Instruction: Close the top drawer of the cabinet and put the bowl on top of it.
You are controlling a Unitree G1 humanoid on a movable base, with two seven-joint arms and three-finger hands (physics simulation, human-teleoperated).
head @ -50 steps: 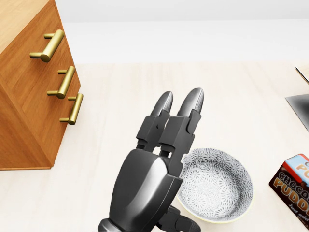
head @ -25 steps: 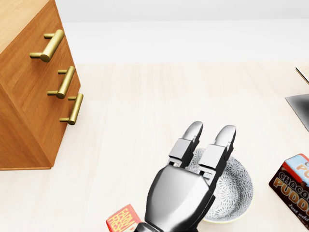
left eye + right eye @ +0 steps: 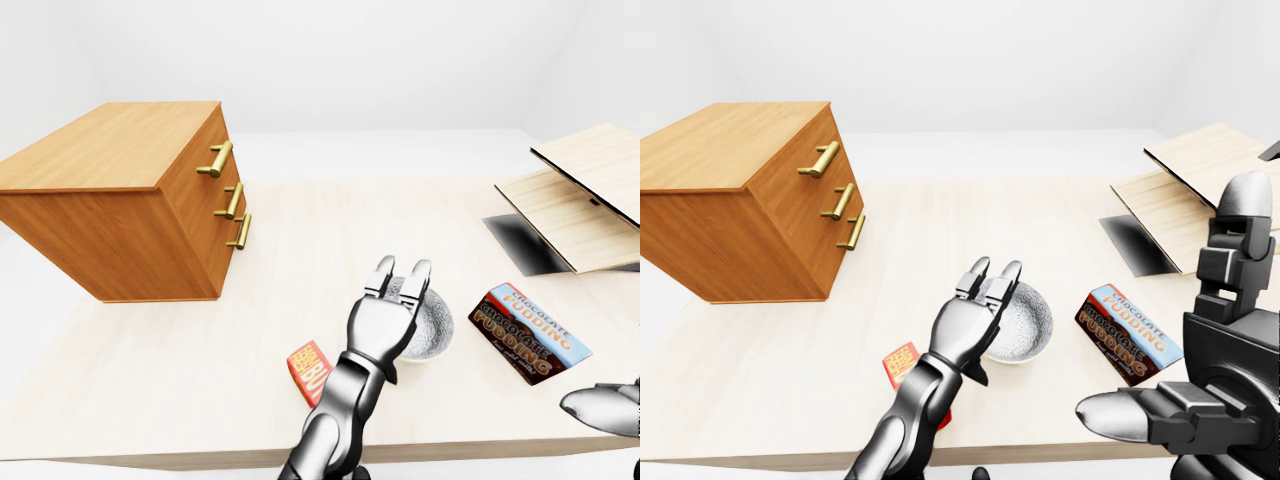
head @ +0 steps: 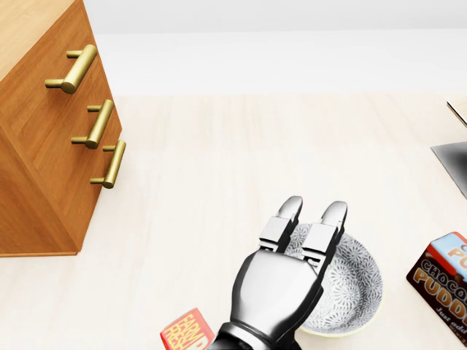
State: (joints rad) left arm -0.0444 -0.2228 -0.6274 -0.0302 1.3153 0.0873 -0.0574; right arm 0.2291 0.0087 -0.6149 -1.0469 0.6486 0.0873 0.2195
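A grey patterned bowl [image 4: 359,286] sits on the pale table, low and right of centre in the head view. My left hand [image 4: 314,217] hovers over its left rim, open, two fingers stretched out flat across the bowl and the thumb hidden. The wooden cabinet [image 3: 130,190] stands at the left with three brass handles; its top drawer handle [image 3: 215,160] is uppermost and all three drawer fronts look flush. My right hand [image 3: 1185,320] fills the right side of the right-eye view, open, holding nothing, well to the right of the bowl.
A chocolate pudding box [image 3: 528,332] lies to the right of the bowl. A small red packet [image 3: 309,370] lies to its left by my forearm. Slanted wooden panels [image 3: 580,195] stand at the far right. The table's near edge [image 3: 150,455] runs along the bottom.
My left hand has dropped away from the camera and shifted right, settling low over the bowl's left rim. The red packet has come into sight below it.
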